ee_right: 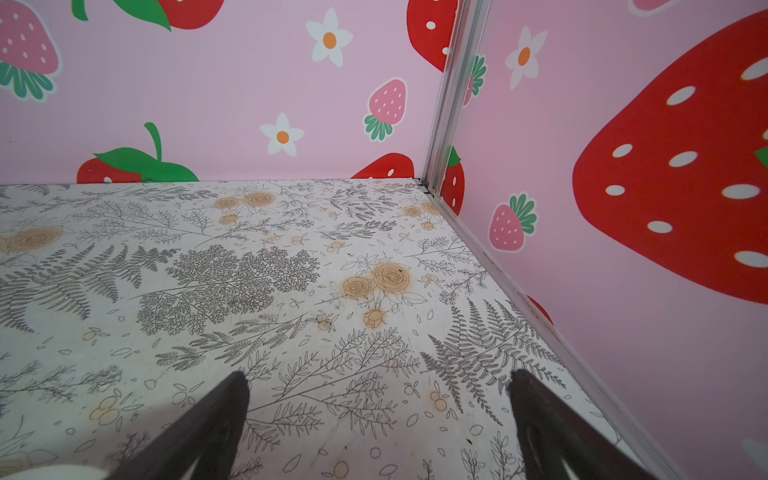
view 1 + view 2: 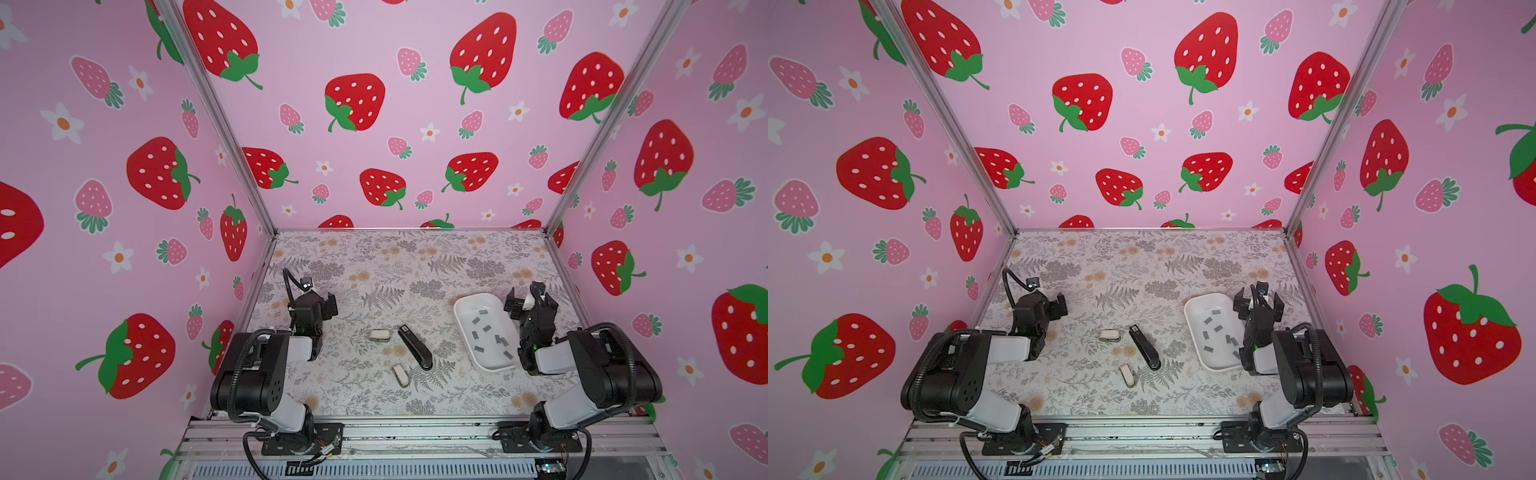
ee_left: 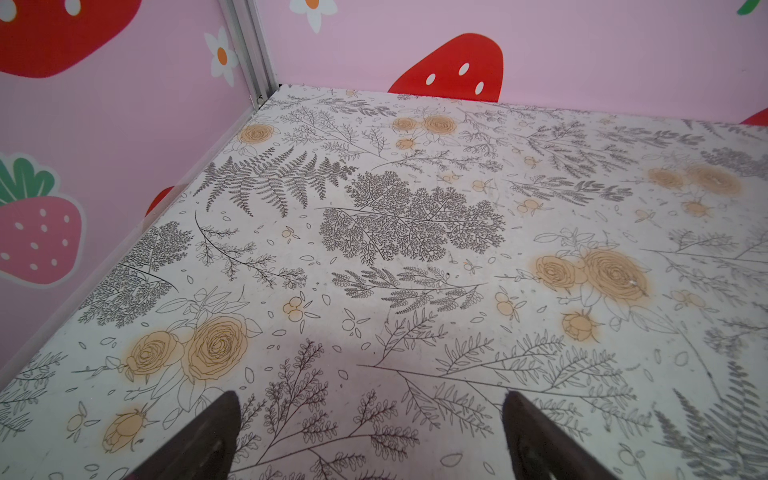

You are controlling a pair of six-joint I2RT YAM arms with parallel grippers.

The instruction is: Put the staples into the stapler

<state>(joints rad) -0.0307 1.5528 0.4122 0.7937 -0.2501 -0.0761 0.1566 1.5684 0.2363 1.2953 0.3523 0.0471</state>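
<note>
A long black stapler [image 2: 414, 347] [image 2: 1144, 347] lies closed mid-table in both top views. Two small beige staplers lie beside it, one to its left [image 2: 380, 335] [image 2: 1110, 335] and one nearer the front [image 2: 400, 375] [image 2: 1128, 375]. Several grey staples [image 2: 487, 328] [image 2: 1218, 328] are scattered in a white tray [image 2: 457, 316] [image 2: 1187, 316] on the right. My left gripper [image 2: 318, 301] [image 2: 1044, 301] [image 3: 370, 395] hovers open and empty at the left, well apart from the staplers. My right gripper [image 2: 531, 297] [image 2: 1259, 299] [image 1: 378, 374] is open and empty just right of the tray.
Pink strawberry walls close the table in on the left, back and right, with metal posts [image 2: 266, 216] [image 2: 552, 216] in the back corners. Both wrist views show flowered tabletop [image 3: 415, 232] [image 1: 249, 270] and the walls ahead of the fingers. A metal rail [image 2: 415, 436] runs along the front edge.
</note>
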